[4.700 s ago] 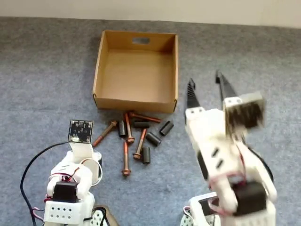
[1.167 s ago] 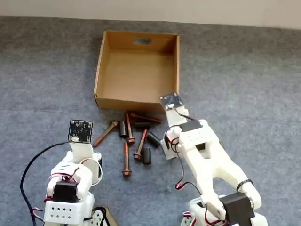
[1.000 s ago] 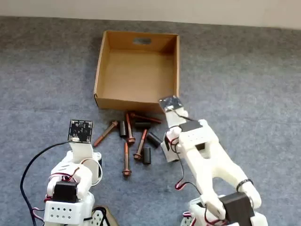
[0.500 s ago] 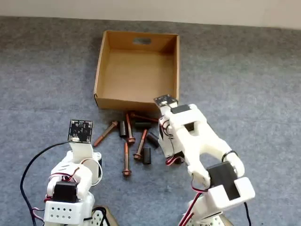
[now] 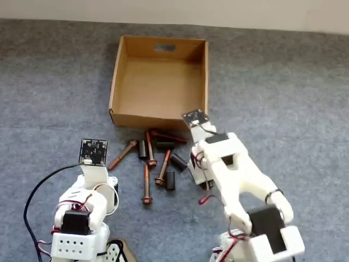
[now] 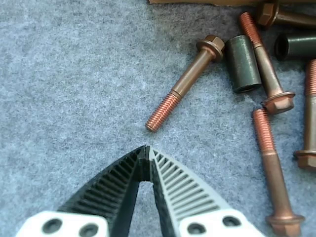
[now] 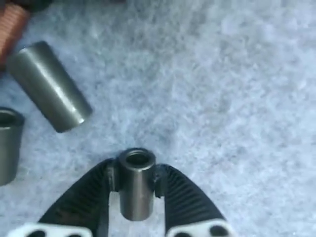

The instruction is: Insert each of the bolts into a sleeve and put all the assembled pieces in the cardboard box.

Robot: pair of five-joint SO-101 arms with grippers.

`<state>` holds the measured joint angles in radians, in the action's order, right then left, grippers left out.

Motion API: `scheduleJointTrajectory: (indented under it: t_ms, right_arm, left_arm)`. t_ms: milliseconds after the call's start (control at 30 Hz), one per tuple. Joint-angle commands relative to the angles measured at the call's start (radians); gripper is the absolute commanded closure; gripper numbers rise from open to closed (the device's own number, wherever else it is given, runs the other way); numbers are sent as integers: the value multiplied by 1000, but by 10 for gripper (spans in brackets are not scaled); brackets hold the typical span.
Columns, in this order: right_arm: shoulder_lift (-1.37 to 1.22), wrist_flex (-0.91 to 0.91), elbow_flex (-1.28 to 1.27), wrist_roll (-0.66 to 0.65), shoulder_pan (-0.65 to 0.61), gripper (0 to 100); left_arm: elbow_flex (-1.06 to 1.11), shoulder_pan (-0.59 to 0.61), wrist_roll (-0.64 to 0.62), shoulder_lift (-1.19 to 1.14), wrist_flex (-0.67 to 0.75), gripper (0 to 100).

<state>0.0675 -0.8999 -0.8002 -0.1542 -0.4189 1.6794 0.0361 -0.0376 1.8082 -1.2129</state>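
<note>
The open cardboard box (image 5: 158, 82) stands at the back of the grey felt. In front of it lie several copper bolts (image 5: 145, 183) and dark sleeves (image 5: 169, 179) in a loose pile. My right arm (image 5: 221, 161) hangs over the pile's right end. In the right wrist view my right gripper (image 7: 134, 170) is shut on a dark sleeve (image 7: 136, 185), lying flat on the felt, with two loose sleeves (image 7: 49, 86) nearby. My left gripper (image 6: 147, 150) is shut and empty, its tip just short of the threaded end of a bolt (image 6: 185, 81) that lies beside a sleeve (image 6: 243, 63).
My left arm (image 5: 87, 202) sits folded at the front left, its camera board (image 5: 94, 152) left of the pile. Grey felt spreads to both sides of the box. The box's front wall (image 5: 152, 120) stands right behind the pile.
The right arm came down from raised with open fingers to the pile's right end and shut on the sleeve that lay there. It has since shifted slightly. The left arm stayed still.
</note>
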Motion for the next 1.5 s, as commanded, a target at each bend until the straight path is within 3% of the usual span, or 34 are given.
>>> scheduleJointTrajectory:
  t_ms: [0, 167, 367, 533, 600, 733, 800, 967, 1067, 1167, 1333, 1467]
  right_arm:
    - [216, 125, -105, 38, -5, 992]
    - [458, 248, -278, 71, -5, 992]
    - [496, 288, -352, 69, -10, 992]
    - [490, 288, -352, 69, -10, 992]
    - [490, 288, -352, 69, -10, 992]
    - [490, 288, -352, 69, -10, 992]
    - [492, 288, -352, 69, -10, 992]
    - [492, 288, -352, 69, -10, 992]
    - [492, 288, -352, 69, -10, 992]
    - [492, 288, -354, 69, -10, 992]
    - [492, 288, -354, 69, -10, 992]
    - [492, 288, -352, 69, -10, 992]
  left_arm:
    - [18, -15, -11, 4, 2, 992]
    - [18, -15, -11, 4, 0, 992]
    - [18, -15, -6, 5, 11, 990]
    - [7, 76, 2, 5, 149, 989]
    - [-39, 145, 143, 4, 153, 989]
    - [-107, 305, 608, 7, 158, 960]
    - [-119, 328, 671, 7, 176, 940]
    - [-151, 325, 575, 4, 193, 891]
    - [-255, 323, 459, 1, 187, 830]
    - [-384, 323, 430, -77, 187, 808]
    - [-651, 321, 430, -536, 173, 805]
    - [-880, 252, 430, -1018, 12, 804]
